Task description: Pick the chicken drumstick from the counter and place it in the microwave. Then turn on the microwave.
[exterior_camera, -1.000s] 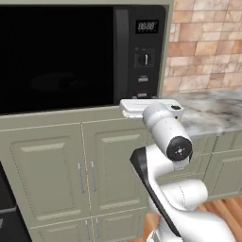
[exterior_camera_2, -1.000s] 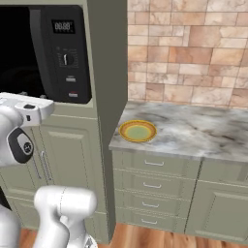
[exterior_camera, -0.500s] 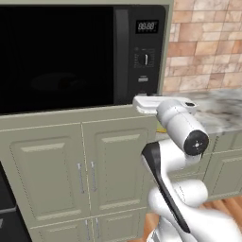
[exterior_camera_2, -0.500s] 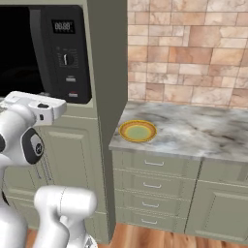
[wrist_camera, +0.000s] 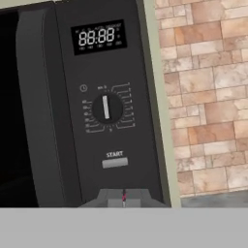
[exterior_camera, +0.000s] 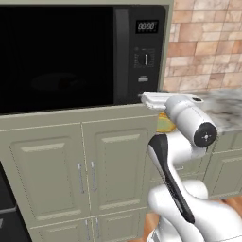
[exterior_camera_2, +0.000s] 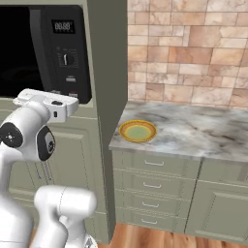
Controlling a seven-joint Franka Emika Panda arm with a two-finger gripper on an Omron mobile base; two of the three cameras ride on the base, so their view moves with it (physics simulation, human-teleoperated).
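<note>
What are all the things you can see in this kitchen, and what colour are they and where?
microwave: one, black, built in above the cabinets, door closed
control panel: one, black, on the microwave's right side, with display, dial and START button
plate: one, yellow-green, on the counter's left end
counter: one, grey-white marbled, right of the microwave
cabinets: grey-green, below the microwave and counter
brick wall: tan, behind the counter
hand: one, shut, just below the START button

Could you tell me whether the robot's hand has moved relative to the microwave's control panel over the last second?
Yes. In the left base view the gripper has swung right, from under the door edge to below the control panel of the microwave.
</note>
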